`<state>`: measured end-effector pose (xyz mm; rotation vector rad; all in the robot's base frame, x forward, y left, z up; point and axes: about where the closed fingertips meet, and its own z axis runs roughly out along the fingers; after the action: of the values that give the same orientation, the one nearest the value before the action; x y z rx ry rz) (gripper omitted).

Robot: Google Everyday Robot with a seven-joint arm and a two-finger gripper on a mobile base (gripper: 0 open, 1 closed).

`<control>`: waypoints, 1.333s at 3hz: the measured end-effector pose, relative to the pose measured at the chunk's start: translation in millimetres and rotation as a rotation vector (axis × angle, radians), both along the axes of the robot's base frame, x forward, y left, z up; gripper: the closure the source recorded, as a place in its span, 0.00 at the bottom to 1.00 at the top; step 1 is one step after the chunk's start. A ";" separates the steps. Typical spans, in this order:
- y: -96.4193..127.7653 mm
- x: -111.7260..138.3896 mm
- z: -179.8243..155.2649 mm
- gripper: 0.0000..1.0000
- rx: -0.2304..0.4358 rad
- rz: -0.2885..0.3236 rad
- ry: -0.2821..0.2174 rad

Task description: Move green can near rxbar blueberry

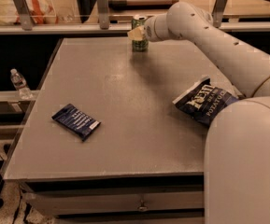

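Up at the far edge of the grey table (pixel 125 87) stands the green can (pixel 141 44), upright, silver top showing, right by the rail at the back. And there is the gripper (pixel 138 31), reaching in from the right on the end of the long white arm (pixel 209 36). It is around the can at mid-height: one pale finger (pixel 135 32) lies flat across the can's near side, and the grip is still closing around the can, with the can's base down at the tabletop. Whether the base is actually resting on the surface or just above it, hard to say from here. Now look across the table: the rxbar blueberry (pixel 76 121) lies flat near the front left corner, a dark blue wrapper turned at an angle with its white patch toward the front edge. That is well apart from the can, with a wide stretch of table between them. Over on the right side the potato chip bag (pixel 203 104) lies crumpled, partly hidden behind the robot's white body (pixel 246 162). Off the table to the left, a clear water bottle (pixel 18 83) stands on a lower shelf.
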<state>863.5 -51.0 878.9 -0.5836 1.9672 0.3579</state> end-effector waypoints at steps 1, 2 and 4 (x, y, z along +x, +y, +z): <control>-3.3 -2.8 0.8 0.84 0.005 0.013 -0.006; -12.9 -10.0 12.2 1.00 -0.003 0.025 -0.026; -46.5 -30.8 50.5 1.00 -0.045 0.026 -0.100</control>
<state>832.7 -97.5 929.4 -0.6442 1.8773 0.2960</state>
